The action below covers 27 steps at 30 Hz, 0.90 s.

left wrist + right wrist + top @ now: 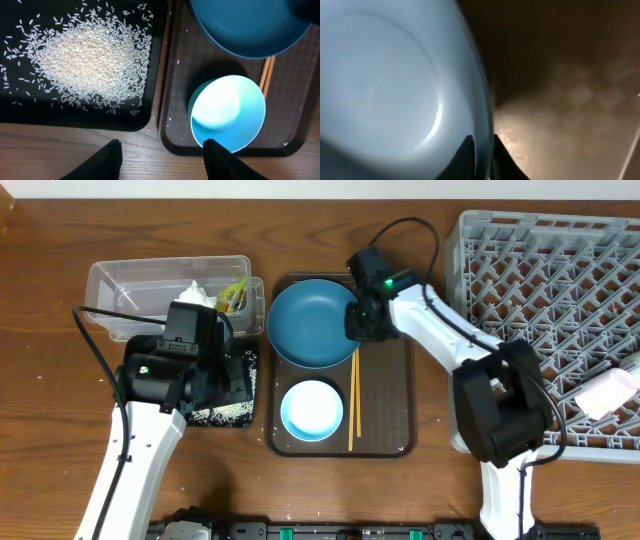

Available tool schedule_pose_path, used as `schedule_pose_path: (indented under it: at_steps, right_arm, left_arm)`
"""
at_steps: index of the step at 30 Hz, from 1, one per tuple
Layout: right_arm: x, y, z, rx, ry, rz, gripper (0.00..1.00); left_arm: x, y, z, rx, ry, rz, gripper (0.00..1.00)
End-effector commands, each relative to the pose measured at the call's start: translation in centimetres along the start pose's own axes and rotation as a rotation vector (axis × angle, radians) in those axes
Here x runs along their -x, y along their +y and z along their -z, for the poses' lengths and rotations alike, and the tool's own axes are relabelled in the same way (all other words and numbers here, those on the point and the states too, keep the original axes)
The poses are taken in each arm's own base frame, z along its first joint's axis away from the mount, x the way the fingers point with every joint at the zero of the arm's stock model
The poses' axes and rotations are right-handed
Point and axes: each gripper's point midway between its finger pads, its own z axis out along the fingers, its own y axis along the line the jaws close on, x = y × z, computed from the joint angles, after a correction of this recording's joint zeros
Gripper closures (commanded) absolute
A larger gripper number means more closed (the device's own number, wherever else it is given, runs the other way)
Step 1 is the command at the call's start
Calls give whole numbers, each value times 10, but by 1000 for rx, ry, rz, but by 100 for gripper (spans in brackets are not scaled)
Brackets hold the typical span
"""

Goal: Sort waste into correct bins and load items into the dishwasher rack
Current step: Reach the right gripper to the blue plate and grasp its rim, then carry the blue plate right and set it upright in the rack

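The dark blue plate [312, 323] lies at the back of the brown serving tray [385, 410]. My right gripper [357, 320] is shut on its right rim; in the right wrist view the fingers [470, 155] pinch the plate [385, 85] edge. The white bowl [311, 410] and chopsticks [353, 400] rest on the same tray. My left gripper [162, 160] hangs open and empty over the black tray [20, 115] holding rice [85, 60]. The tissue [195, 295] and wrapper [234, 297] lie in the clear tub [140, 285].
The grey dishwasher rack [560, 310] fills the right side, with a pinkish cup [608, 392] lying in it near the right edge. The bowl [227, 112] sits to the right of my left gripper's right finger. A few rice grains dot the brown tray [180, 75].
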Motion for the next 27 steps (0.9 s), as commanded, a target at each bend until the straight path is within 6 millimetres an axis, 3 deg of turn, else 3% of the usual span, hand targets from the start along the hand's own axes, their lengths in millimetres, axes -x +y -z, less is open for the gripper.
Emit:
schedule_pose_path:
  at_steps: [1, 4, 8, 14, 19, 21, 24, 27]
  right_arm:
    - [8, 0, 7, -10, -36, -11, 99]
    - [24, -8, 28, -8, -90, -34, 99]
    - [54, -37, 82, -46, -219, -61, 99]
    - [88, -118, 209, -266, -515, -53, 99]
    - [83, -213, 319, -640, -726, -155, 99]
    - [76, -247, 353, -788, -766, -199, 99]
    - [63, -296, 392, -1009, -769, -252, 99]
    - [50, -335, 414, -1151, -750, -336, 99]
  left_arm:
    - [0, 4, -1, 14, 1, -1, 45]
    - [-1, 4, -1, 15, 1, -1, 45]
    - [0, 4, -1, 14, 0, -1, 45]
    - [0, 3, -1, 13, -3, -1, 45]
    - [2, 3, -1, 11, -11, -2, 45]
    - [4, 2, -1, 9, -17, -3, 45]
    - [4, 2, -1, 8, -17, -3, 45]
    - [4, 2, -1, 8, -16, -3, 44]
